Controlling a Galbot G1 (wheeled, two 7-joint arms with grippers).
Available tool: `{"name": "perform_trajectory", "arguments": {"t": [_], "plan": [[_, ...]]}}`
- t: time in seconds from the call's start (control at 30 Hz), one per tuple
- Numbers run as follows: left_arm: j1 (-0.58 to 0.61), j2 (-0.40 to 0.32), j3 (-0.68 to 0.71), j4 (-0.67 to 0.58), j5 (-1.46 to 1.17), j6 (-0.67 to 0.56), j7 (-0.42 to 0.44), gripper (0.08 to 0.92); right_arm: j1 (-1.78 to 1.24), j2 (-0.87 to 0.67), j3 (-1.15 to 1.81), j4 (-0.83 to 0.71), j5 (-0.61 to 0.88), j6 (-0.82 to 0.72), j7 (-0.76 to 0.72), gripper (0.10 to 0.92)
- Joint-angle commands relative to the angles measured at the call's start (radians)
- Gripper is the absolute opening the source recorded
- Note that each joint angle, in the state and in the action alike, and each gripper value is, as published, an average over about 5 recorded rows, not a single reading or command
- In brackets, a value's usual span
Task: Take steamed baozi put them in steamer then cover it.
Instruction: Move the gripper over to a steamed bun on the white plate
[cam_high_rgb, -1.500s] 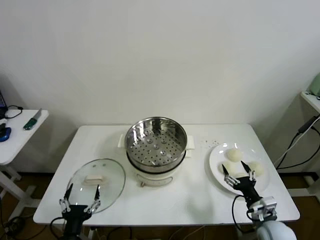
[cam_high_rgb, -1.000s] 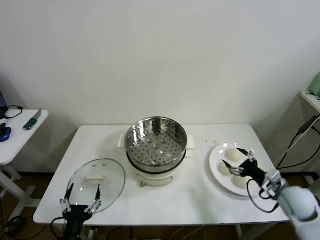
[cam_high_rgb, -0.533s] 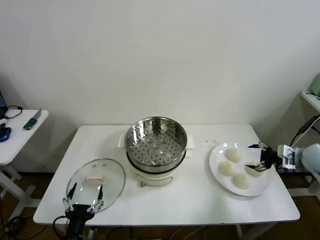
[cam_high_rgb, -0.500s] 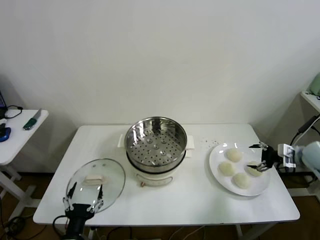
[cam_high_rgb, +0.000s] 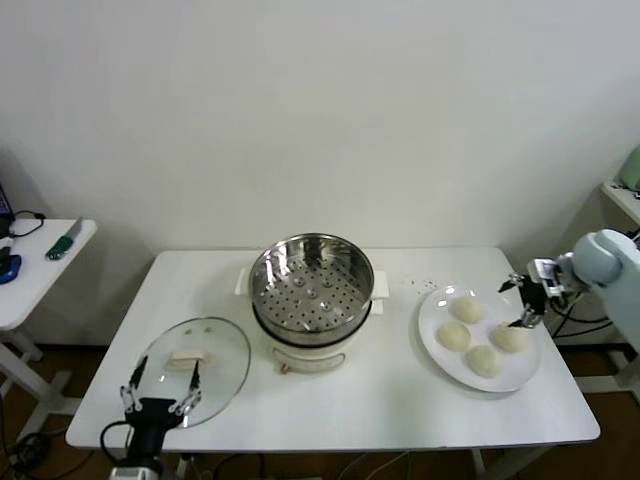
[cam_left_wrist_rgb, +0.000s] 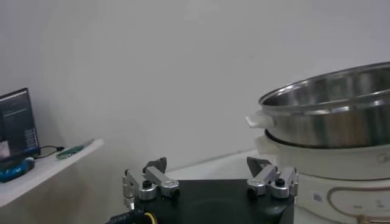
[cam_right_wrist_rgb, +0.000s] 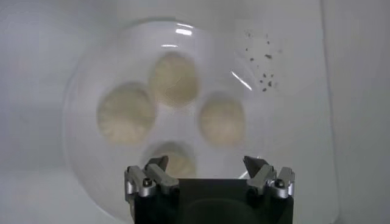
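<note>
**A:** Head cam: right gripper (cam_high_rgb: 524, 301) hangs over the right edge of the white plate (cam_high_rgb: 432, 338), fingers apart, nothing between them. Four steamed baozi (cam_high_rgb: 466, 309) all on the plate, near the table's (cam_high_rgb: 330, 410) right edge. Steamer (cam_high_rgb: 311, 283) sits mid-table toward the back edge, basket has nothing in it.

**B:** Right wrist cam looks straight down on the plate (cam_right_wrist_rgb: 85, 152). All four baozi (cam_right_wrist_rgb: 174, 79) clustered in a diamond, the nearest one (cam_right_wrist_rgb: 172, 158) partly behind the gripper (cam_right_wrist_rgb: 206, 166) body. Fingers spread, not touching any bun. It also shows dark specks (cam_right_wrist_rgb: 259, 49) on the table beside the plate rim, barely readable from the head cam.

**A:** Left side?

**B:** Left gripper (cam_high_rgb: 159, 391) is at the table's front-left corner, raised, fingers wide apart, holding nothing. Glass lid (cam_high_rgb: 192, 367) lies flat on the table just ahead of it, left of the steamer. Lid doesn't show in the left wrist cam.

**A:** What does that one give?

**B:** Side-on view past the open fingers (cam_left_wrist_rgb: 210, 176): steel basket (cam_left_wrist_rgb: 329, 115) seated on the white pot base (cam_left_wrist_rgb: 341, 167), plus a side table (cam_left_wrist_rgb: 42, 173) off to the left.
</note>
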Motion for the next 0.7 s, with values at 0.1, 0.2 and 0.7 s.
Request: {"name": "perform_trajectory", "arguments": {"t": [0.1,0.2,0.7], "plan": [[-0.03,-0.003,-0.023,0.01,0.002,0.025,-0.003,0.823,0.205,0.252,-0.181,-0.337,-0.137,0.07,-0.055,0.823],[-0.038,-0.004,-0.024,0.012,0.008,0.031,-0.006,0.823,0.193,0.303,-0.145,-0.403,-0.184,0.088,-0.042,0.823],[-0.057,0.002,-0.03,0.025,0.014,0.041,-0.009,0.823,0.135,0.429,-0.023,-0.545,-0.318,0.131,0.014,0.823]]}}
